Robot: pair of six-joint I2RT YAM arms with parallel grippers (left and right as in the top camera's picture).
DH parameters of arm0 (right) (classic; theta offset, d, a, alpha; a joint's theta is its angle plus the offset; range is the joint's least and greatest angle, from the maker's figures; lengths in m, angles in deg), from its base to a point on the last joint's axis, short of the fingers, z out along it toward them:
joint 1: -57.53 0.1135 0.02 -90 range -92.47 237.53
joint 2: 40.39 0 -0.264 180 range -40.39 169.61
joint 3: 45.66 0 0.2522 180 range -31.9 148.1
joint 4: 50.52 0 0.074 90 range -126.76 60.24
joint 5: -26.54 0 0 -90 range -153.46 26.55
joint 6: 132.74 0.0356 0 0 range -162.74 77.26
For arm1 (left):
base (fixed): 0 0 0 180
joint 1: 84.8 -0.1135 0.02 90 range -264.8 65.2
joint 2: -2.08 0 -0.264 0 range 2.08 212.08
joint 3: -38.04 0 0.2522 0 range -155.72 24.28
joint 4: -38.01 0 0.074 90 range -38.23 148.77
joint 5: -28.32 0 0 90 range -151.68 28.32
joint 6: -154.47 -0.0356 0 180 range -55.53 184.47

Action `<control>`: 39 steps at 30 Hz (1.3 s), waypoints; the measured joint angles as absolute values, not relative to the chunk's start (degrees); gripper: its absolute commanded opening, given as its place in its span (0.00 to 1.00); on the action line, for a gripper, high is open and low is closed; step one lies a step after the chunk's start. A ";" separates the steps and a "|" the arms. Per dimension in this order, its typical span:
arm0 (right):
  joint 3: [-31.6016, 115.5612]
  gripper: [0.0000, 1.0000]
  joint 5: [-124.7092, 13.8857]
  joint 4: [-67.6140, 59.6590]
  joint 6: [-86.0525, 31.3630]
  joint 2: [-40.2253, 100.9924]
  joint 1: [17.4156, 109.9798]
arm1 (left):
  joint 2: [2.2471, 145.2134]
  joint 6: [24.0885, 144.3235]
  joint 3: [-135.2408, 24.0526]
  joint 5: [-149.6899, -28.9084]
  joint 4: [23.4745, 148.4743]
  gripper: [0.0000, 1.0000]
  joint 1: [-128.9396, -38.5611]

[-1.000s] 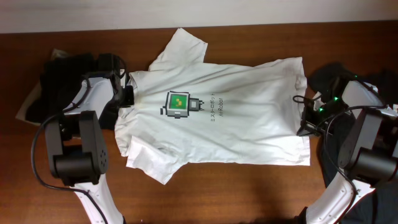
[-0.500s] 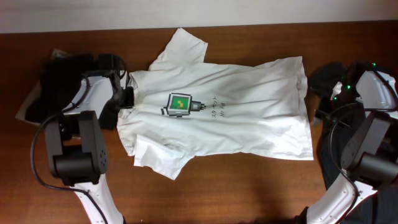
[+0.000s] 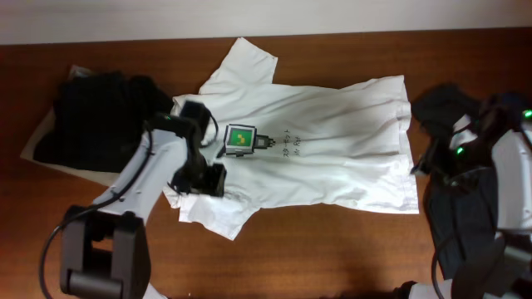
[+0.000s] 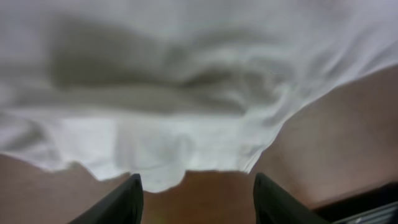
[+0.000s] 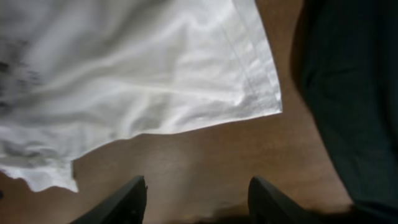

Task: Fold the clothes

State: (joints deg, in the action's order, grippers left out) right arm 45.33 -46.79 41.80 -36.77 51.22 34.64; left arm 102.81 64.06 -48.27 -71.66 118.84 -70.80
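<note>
Just ahead of the left fingers (image 4: 118, 205), which are matt black and look like plastic, the white T-shirt (image 4: 186, 93) is soft, dull cloth lying in loose creases, and its green-and-grey print (image 3: 239, 139) sits flat and unglossy on the fabric. Beneath the right fingers (image 5: 124, 199), equally dark and matt, the table (image 5: 186, 168) is smooth brown wood with a faint sheen. To the right of them the black clothes (image 5: 348, 93) are matt, soft cloth, and beyond them the T-shirt's hem shows a stitched seam.
</note>
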 measured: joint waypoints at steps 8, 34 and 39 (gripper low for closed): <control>17.55 0.56 -46.53 16.80 -33.51 51.92 34.64 | 102.90 65.44 -32.49 -69.26 105.22 0.00 -70.04; 29.12 0.11 -56.76 24.01 -27.72 51.71 34.60 | 100.10 58.78 -29.87 -76.01 97.00 0.19 -66.01; 29.12 0.13 -56.23 24.08 -27.98 51.71 34.60 | 103.79 61.05 -32.34 -72.82 101.92 0.00 -67.74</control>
